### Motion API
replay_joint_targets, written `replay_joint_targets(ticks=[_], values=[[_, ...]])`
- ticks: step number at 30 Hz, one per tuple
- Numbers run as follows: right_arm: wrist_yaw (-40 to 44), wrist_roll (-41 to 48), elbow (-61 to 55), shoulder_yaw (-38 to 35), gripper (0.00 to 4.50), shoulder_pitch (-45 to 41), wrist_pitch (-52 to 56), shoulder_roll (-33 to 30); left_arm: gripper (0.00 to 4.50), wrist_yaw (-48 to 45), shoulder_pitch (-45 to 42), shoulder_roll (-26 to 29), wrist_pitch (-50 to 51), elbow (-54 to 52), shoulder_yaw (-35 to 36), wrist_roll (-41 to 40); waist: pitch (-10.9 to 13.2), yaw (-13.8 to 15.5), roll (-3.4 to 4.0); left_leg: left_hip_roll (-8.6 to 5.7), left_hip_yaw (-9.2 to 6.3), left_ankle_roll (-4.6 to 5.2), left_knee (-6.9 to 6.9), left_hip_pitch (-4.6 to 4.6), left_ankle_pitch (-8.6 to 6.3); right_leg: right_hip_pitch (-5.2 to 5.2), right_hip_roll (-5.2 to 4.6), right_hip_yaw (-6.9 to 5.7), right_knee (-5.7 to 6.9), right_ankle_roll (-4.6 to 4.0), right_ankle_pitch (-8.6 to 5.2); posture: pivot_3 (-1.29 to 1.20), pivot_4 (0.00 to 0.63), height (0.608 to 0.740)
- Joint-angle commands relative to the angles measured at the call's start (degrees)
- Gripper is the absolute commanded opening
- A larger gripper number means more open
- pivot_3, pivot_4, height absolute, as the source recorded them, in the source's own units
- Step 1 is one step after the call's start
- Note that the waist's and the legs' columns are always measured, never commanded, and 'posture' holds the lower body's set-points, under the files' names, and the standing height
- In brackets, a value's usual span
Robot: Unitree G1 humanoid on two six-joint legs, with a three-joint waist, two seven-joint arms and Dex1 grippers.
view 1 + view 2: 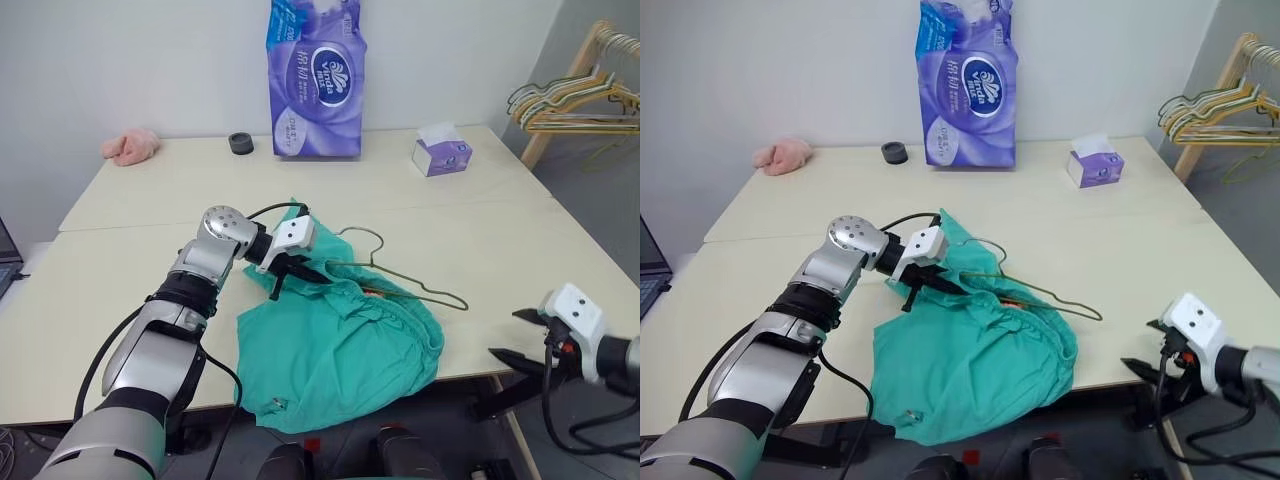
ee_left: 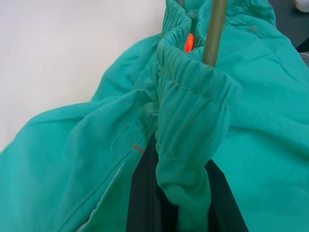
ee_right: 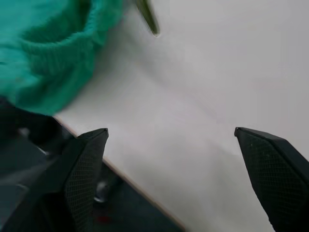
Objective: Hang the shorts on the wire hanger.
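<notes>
- Right now my left claw (image 1: 290, 268) is pinched on the shorts' gathered waistband; the shorts (image 1: 335, 350) lie bunched on the table (image 1: 500, 240), one leg hanging over its near edge.
- My right claw (image 1: 520, 338) is spread wide and empty, off the table's near right corner, well apart from the shorts.
- One hanger (image 1: 400, 275) lies on the table, its long bar running from my left claw toward the right corner, hook on the far side of the shorts. The bar's left part goes into the waistband; the wrist view shows it passing through the elastic opening.
- What the coming move turns on, I judge: the hanger's free end lies ahead and left of my right claw, which is the nearer free arm.
- Count: one pair of shorts, one wire hanger, two claws.
</notes>
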Motion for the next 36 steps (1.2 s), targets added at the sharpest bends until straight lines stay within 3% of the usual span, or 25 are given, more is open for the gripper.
replay_joint_targets(ticks=[1,4,15,18,26,30,36], values=[[-7.0,4.1,-7.1,2.9,4.48,1.2,5.1,5.9,0.00,0.3,-2.0,0.1,-0.8,0.0,1.9,-0.2,0.0,-0.1,0.01,0.02,-0.01,0.00,0.00,0.00,0.00,0.00,0.01,-0.01,0.00,0.00,0.00,-0.21,0.068,0.740],[-13.6,4.0,-8.3,6.3,4.48,0.2,6.6,11.6,0.00,0.2,-2.0,0.2,-0.8,0.0,1.9,-0.2,0.0,0.0,0.02,0.01,0.00,-0.01,0.01,-0.01,-0.01,-0.02,0.00,0.01,0.00,0.01,0.00,-0.21,0.069,0.740],[-26.0,2.8,-5.2,16.3,4.48,-4.3,6.7,20.3,0.00,0.4,-2.0,0.3,-0.6,-0.2,2.1,0.0,0.0,0.9,0.02,0.05,-0.19,-0.02,-0.03,-0.04,-0.01,-0.03,0.06,-0.15,0.01,0.00,-0.01,-0.19,0.063,0.740],[-28.1,3.3,-3.8,16.5,3.93,-5.3,7.5,21.7,0.00,0.4,-1.9,0.6,-0.5,-0.4,2.3,-0.1,0.0,0.9,0.01,0.03,-0.17,-0.02,-0.01,-0.05,-0.01,-0.03,0.06,-0.14,0.01,-0.01,-0.01,-0.19,0.063,0.740],[-29.0,5.3,-1.7,13.3,1.17,-6.8,9.0,20.8,0.00,0.3,-1.2,1.9,-0.2,-1.1,3.0,-0.6,0.0,0.7,0.02,-0.01,-0.11,-0.02,0.00,-0.03,-0.01,-0.03,0.05,-0.08,0.01,0.00,-0.01,-0.18,0.067,0.740],[-27.1,6.2,-0.2,9.0,0.02,-7.9,8.2,16.7,0.00,-1.1,-0.6,3.7,1.8,-2.3,3.8,-1.7,0.0,0.5,0.02,-0.02,-0.08,-0.01,0.00,-0.03,-0.01,-0.03,0.05,-0.07,0.01,0.00,-0.01,-0.19,0.068,0.740],[-25.0,8.0,3.3,3.6,0.02,-10.8,7.7,11.7,0.00,-4.3,1.1,8.5,4.9,-7.6,0.9,-4.5,0.0,0.1,0.02,-0.02,-0.09,-0.01,-0.01,-0.04,-0.01,-0.02,0.06,-0.07,0.01,0.00,-0.01,-0.19,0.067,0.740]])
